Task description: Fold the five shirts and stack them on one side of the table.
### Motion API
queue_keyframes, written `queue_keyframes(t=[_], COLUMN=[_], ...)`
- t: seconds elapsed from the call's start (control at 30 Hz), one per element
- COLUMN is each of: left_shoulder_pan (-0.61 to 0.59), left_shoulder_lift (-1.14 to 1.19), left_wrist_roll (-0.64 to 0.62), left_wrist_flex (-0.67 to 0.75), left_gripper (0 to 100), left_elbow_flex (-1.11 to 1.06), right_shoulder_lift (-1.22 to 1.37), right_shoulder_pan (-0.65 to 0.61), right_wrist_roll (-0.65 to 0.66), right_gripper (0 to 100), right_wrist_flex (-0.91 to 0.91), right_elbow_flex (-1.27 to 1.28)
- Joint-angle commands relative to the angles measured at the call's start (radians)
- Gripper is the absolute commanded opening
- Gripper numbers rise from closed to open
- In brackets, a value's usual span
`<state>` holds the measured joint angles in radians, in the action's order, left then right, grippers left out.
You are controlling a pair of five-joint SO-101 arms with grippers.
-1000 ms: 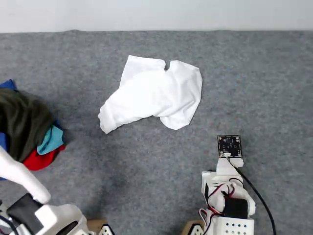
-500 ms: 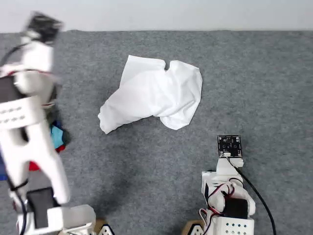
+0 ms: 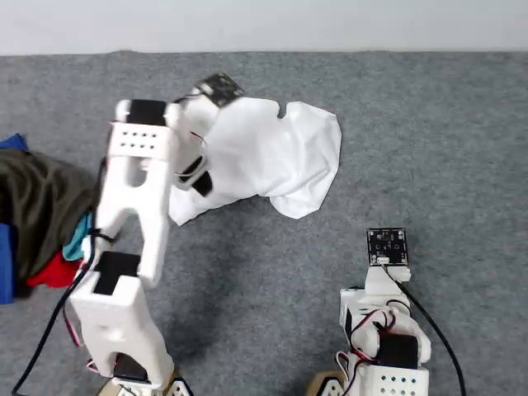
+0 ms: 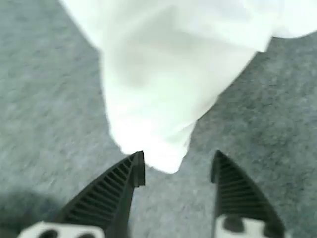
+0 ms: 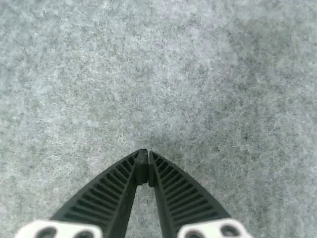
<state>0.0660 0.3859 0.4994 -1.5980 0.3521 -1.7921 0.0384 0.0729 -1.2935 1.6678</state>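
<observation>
— What is on the grey table (image 3: pixel 462 148)?

— The biggest thing is a white shirt (image 3: pixel 280 157), crumpled and unfolded, on the far half near the middle. Its long axis runs on a slant: the narrow end points toward the near left corner and the broad end lies toward the far right.

— And the arms?

— The left arm (image 3: pixel 136 206) stretches from the near left corner out over the shirt's left part. The right arm (image 3: pixel 384 330) sits folded back by the near edge, right of the middle.

— Any other shirts?

— A pile of shirts (image 3: pixel 37 206) is heaped against the left edge, dark olive on top with blue, teal and red showing beneath.

— What about the claws?

— The left gripper (image 4: pixel 178 158) is released, jaws spread wide. In its wrist view the narrow end of the white shirt (image 4: pixel 168 74) reaches down between the two tips. I cannot tell whether they touch the cloth. The right gripper (image 5: pixel 147 154) is clenched on nothing, tips pressed together over bare table
</observation>
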Motion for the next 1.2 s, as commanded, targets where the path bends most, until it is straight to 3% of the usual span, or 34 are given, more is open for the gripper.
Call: queue_keyframes(t=[0.0,0.17,0.3,0.43,0.57,0.77,1.17], left_shoulder_pan=[0.048,0.091,0.091,0.094,0.117,0.144,0.193], left_shoulder_lift=[0.018,0.115,0.206,0.245,0.244,0.244,-0.041], left_wrist_roll=[0.014,0.000,-0.086,-0.110,-0.110,-0.115,-0.140], left_wrist_flex=[0.021,0.092,0.169,0.193,0.130,-0.147,-0.157], left_gripper=[24,24,24,15,1,0,0], left_elbow_flex=[0.008,0.007,0.007,0.007,0.015,0.133,0.182], right_shoulder_lift=[0.004,0.004,0.004,0.004,0.004,0.004,0.004], right_shoulder_pan=[0.010,0.010,0.010,0.010,0.010,0.008,0.013], right_wrist_roll=[0.011,0.011,0.011,0.011,0.011,0.011,0.012], right_gripper=[0.9,0.9,0.9,0.9,0.9,0.9,0.9], right_wrist_flex=[-0.004,-0.004,-0.004,-0.004,-0.004,-0.004,-0.004], right_elbow_flex=[0.017,0.017,0.017,0.017,0.017,0.017,0.017])
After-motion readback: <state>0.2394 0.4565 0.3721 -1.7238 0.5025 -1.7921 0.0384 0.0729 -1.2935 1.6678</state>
